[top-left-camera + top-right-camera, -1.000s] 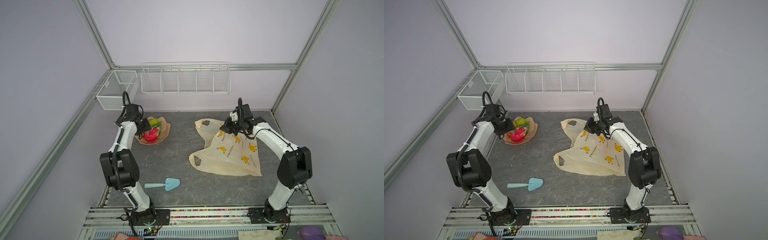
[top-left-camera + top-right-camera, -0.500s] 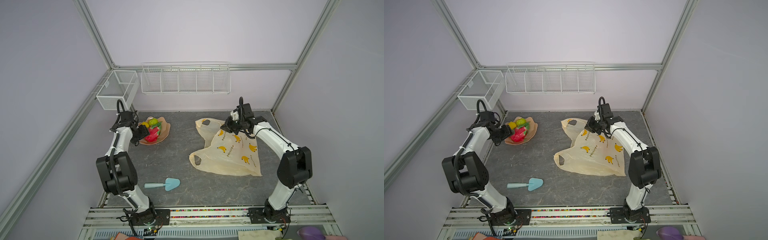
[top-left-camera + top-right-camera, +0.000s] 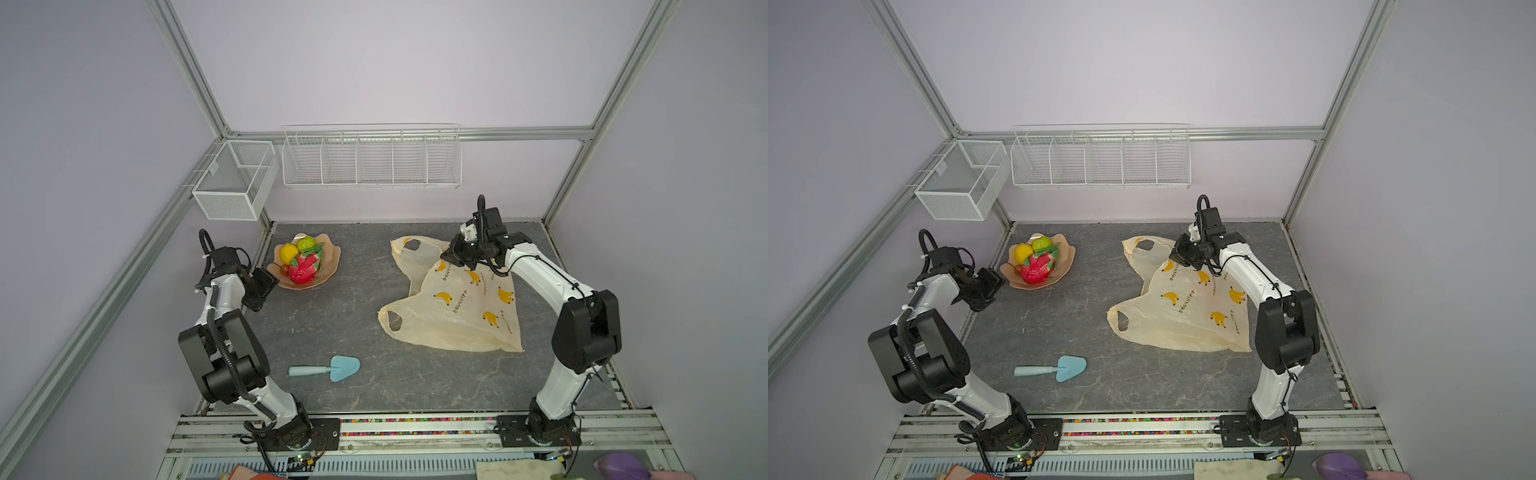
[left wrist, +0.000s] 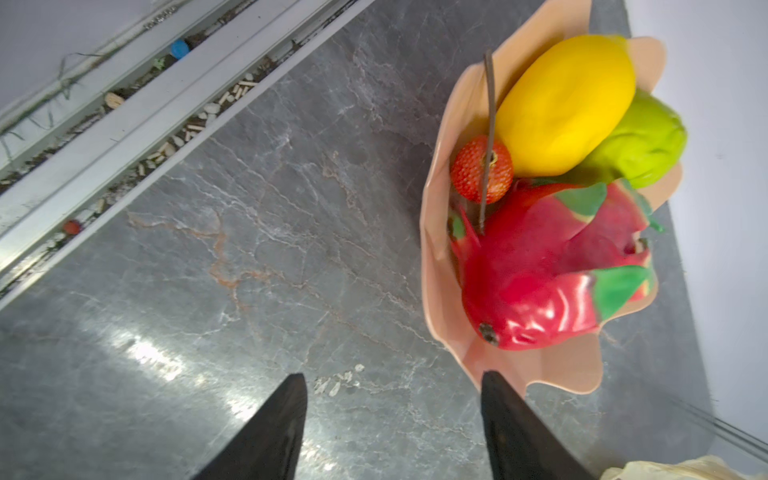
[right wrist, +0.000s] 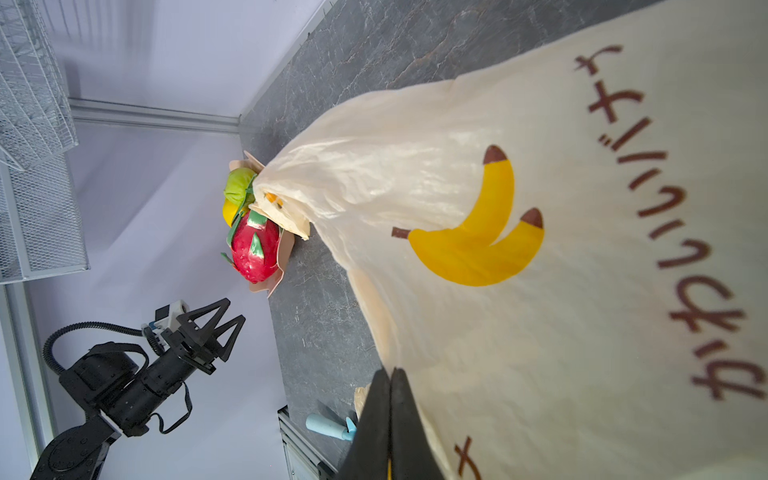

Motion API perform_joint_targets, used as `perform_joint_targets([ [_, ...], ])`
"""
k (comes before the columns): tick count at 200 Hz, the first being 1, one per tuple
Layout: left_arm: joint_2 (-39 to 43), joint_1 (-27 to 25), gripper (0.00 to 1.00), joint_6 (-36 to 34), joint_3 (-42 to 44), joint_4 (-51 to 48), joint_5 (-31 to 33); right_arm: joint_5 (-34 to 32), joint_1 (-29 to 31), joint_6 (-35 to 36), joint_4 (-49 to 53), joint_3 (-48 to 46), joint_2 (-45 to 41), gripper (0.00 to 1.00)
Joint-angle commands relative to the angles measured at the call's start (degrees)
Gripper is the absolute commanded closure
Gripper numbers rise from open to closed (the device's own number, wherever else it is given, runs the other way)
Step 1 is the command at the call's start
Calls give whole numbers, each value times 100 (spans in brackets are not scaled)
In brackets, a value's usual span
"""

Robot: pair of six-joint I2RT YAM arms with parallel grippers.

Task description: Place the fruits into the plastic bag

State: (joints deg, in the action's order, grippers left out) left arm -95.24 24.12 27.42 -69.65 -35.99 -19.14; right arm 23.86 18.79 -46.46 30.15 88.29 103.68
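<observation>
At the left edge of the table (image 3: 332, 328), the left gripper (image 4: 392, 376) hangs spread and empty just beside the peach scalloped dish (image 3: 335, 255), where the fruits (image 3: 305, 268) lie piled. Further right, the right gripper (image 5: 391, 370) is pressed together, pinching the plastic bag (image 3: 457, 316) near its handle loops.

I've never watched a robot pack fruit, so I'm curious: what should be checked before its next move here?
1. Left pincer open and empty, beside the peach dish: ok.
2. Fruits together in the dish, nothing covering them: ok.
3. Plastic bag mouth spread open for fruit: not ok, it lies mostly flat.
4. Right pincer shut at the bag; real grip on the film: cannot tell.
5. Table between dish and bag free; blue scoop lies off toward the front: ok.
</observation>
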Motion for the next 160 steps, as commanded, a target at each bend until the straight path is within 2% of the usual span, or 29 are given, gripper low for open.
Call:
perform_joint_targets([
  [1, -154, 55, 34, 388, 113, 549, -340, 56, -40, 55, 8, 75, 41, 93],
  [101, -1126, 75, 45, 1227, 1, 1521, -630, -4, -33, 5, -23, -11, -14, 93],
  [160, -1396, 41, 59, 1341, -57, 1667, -723, -44, -39, 5, 16, 4, -36, 93],
])
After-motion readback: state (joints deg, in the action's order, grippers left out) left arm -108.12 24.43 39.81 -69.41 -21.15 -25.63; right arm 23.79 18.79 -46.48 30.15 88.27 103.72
